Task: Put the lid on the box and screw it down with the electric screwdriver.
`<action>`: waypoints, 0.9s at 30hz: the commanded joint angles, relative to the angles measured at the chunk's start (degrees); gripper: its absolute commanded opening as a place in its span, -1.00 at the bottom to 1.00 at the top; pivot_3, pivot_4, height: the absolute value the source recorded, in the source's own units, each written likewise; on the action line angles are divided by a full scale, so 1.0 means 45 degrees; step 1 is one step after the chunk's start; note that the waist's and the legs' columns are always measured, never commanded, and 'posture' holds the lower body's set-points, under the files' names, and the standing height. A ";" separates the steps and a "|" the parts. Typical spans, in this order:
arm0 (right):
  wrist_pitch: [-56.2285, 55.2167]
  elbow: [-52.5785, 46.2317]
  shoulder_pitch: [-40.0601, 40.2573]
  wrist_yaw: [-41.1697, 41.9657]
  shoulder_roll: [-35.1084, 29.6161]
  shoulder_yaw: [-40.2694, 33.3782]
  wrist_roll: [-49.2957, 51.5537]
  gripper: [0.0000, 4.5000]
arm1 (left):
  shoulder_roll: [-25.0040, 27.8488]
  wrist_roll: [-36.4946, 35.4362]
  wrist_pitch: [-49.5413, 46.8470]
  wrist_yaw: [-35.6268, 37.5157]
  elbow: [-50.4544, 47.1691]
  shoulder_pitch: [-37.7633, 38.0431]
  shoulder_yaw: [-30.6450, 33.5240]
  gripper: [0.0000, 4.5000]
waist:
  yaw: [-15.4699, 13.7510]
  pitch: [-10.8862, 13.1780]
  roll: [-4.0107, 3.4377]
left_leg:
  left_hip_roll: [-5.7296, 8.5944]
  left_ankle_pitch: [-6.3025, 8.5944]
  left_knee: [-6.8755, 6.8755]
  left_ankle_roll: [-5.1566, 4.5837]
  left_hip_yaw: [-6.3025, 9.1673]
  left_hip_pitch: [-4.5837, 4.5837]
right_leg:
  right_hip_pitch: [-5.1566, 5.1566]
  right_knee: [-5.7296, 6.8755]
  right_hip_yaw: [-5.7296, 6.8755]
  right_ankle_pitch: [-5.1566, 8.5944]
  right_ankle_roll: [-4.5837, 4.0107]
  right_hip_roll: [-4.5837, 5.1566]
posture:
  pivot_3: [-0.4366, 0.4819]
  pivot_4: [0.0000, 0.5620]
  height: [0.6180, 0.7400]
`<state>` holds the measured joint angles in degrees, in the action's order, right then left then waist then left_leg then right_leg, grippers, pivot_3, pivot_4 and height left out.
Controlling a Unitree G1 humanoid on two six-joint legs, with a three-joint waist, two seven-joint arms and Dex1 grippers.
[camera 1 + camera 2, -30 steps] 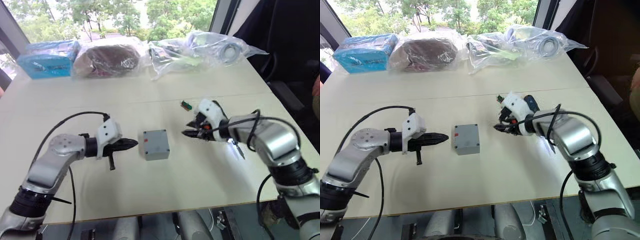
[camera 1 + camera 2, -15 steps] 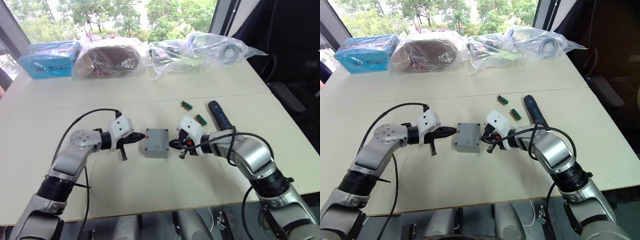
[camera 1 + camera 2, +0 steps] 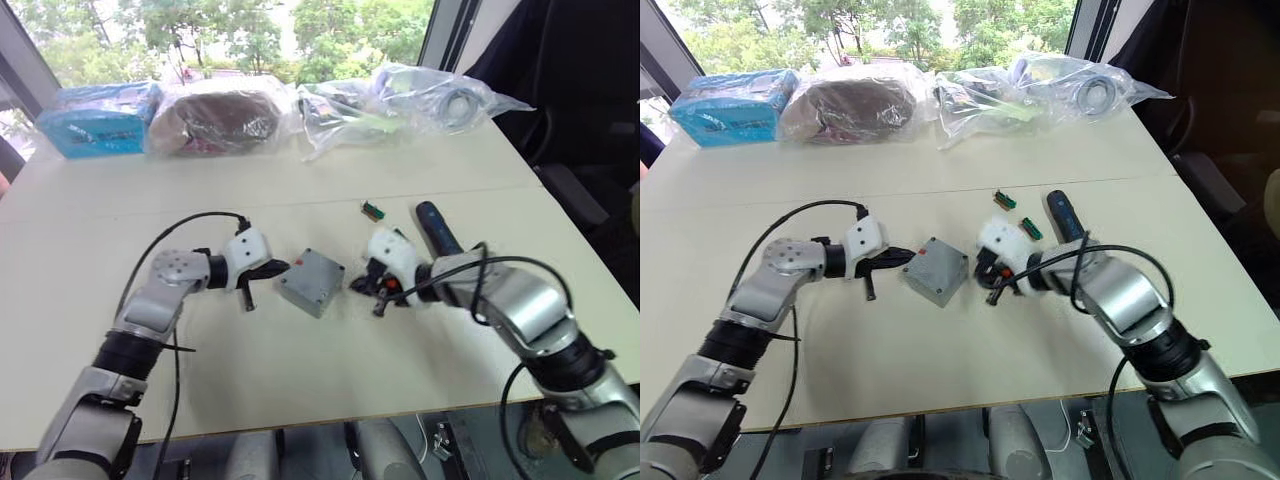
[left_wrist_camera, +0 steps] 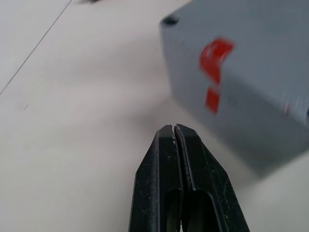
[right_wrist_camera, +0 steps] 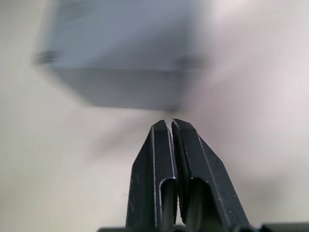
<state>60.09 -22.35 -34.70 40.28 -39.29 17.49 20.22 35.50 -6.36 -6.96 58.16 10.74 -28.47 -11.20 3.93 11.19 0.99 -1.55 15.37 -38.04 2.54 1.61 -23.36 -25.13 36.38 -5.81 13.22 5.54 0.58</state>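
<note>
The grey box [image 3: 312, 282] sits mid-table, turned at an angle, its closed top bearing a red mark [image 4: 216, 53] and a corner hole. I cannot tell the lid apart from the box from here. My left gripper [image 3: 283, 267] is shut and empty, its tip at the box's left corner. On the other side my right gripper [image 3: 355, 285] is also shut and empty, a small gap from the box's right side. The dark blue electric screwdriver [image 3: 437, 228] lies on the table behind my right arm.
A small green-and-red piece [image 3: 373, 210] lies beyond the box, and another [image 3: 1031, 229] sits beside the screwdriver. Clear plastic bags [image 3: 400, 95], a brown bundle [image 3: 220, 120] and a blue pack [image 3: 95, 118] line the table's far edge.
The box has turned on the table, from square-on to angled. My left gripper has pushed in at its left corner. My right gripper has drawn slightly back from it.
</note>
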 commanded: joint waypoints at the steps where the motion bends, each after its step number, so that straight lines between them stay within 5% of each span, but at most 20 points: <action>1: -0.1899 0.0926 -0.0231 -0.0111 0.0162 -0.0143 -0.0833 -0.96 | 0.0622 -0.0596 -0.0234 0.0721 -0.1516 0.0796 0.0460 -1.00 | 0.0029 0.0000 0.0000 | -0.0003 0.0000 0.0006 0.0000 -0.0001 0.0002 | -0.0002 0.0001 0.0000 0.0000 0.0000 -0.0002 | -0.05 -0.47 1.00; 12: -0.5475 0.4101 -0.0293 0.0704 0.2155 0.0182 -0.1729 -0.96 | 0.0971 -0.1573 -0.1901 0.1301 -0.4115 0.1986 0.0305 -1.00 | -0.0028 -0.0001 0.0004 | 0.0001 -0.0001 -0.0011 0.0001 -0.0001 0.0001 | 0.0010 0.0011 -0.0001 0.0001 -0.0001 0.0003 | -0.05 -0.47 1.00; 27: -0.4529 0.2145 0.0702 0.2531 0.1599 0.0239 -0.1262 -0.96 | 0.0623 -0.0836 -0.0860 0.1130 -0.2324 0.0782 0.0274 -1.00 | -0.0006 -0.0002 0.0004 | 0.0001 -0.0001 -0.0012 0.0001 0.0004 0.0011 | 0.0005 0.0042 0.0002 0.0002 0.0001 -0.0001 | -0.05 -0.47 1.00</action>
<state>39.33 -8.90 -31.57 50.52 -32.46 19.40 12.60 38.57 -10.39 -12.30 63.37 0.64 -23.38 -10.44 3.90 11.19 1.01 -1.54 15.37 -38.09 2.54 1.63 -23.31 -25.11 36.58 -5.80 13.23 5.54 0.57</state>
